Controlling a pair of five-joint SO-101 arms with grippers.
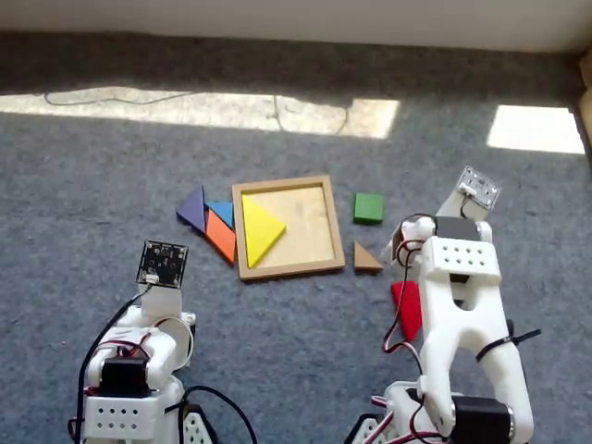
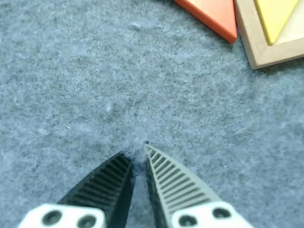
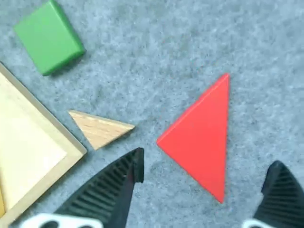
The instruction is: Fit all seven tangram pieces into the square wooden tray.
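- My right claw [image 3: 206, 167] hung spread wide over the red triangle [image 3: 202, 137], a finger on either side and gripping nothing. I judged it lined up for a pickup.
- My left claw [image 2: 136, 154] was nearly clenched and empty, low over the near-left worktop [image 2: 71, 71], clear of the pieces.
- The tray [image 1: 283, 268] held only the yellow triangle [image 1: 259, 229], at its left side.
- The orange piece [image 1: 220, 235] lay just left of the tray, and the green square [image 1: 368, 207] to its right.

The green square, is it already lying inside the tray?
No, the green square lies on the carpet, outside the tray and apart from its rim.
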